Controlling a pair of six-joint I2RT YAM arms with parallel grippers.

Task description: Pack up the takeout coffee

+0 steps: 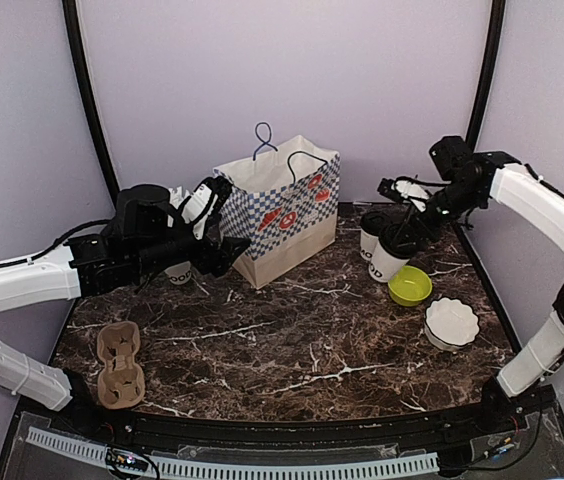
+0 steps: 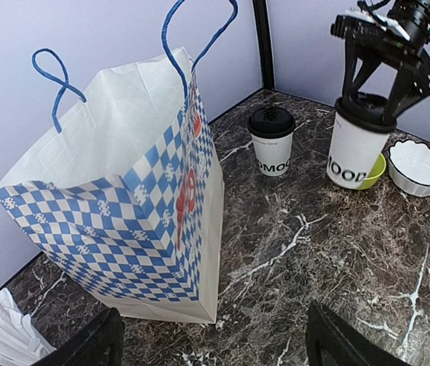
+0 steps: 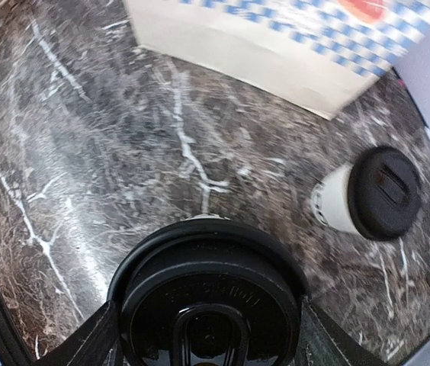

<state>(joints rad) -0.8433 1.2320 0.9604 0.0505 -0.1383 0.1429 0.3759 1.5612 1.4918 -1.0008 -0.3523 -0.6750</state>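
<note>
Two white paper cups with black lids are at the back right. My right gripper (image 1: 399,240) is shut on one cup (image 1: 390,260) at its lid, a finger on each side; the lid fills the bottom middle of the right wrist view (image 3: 207,297). This cup leans slightly, held well above the table, next to the lime-green bowl. The other cup (image 1: 370,238) stands upright just left of it, also in the left wrist view (image 2: 271,141) and the right wrist view (image 3: 367,194). My left gripper (image 1: 220,252) is open and empty by the bag's near-left corner; its fingers (image 2: 93,343) frame the bag's base.
The blue-checked paper bag (image 1: 282,215) stands open at the back centre. A cup with white straws (image 1: 187,212) is behind my left arm. The lime-green bowl (image 1: 409,286) and a white fluted bowl (image 1: 452,322) sit right. A cardboard cup carrier (image 1: 119,365) lies front left.
</note>
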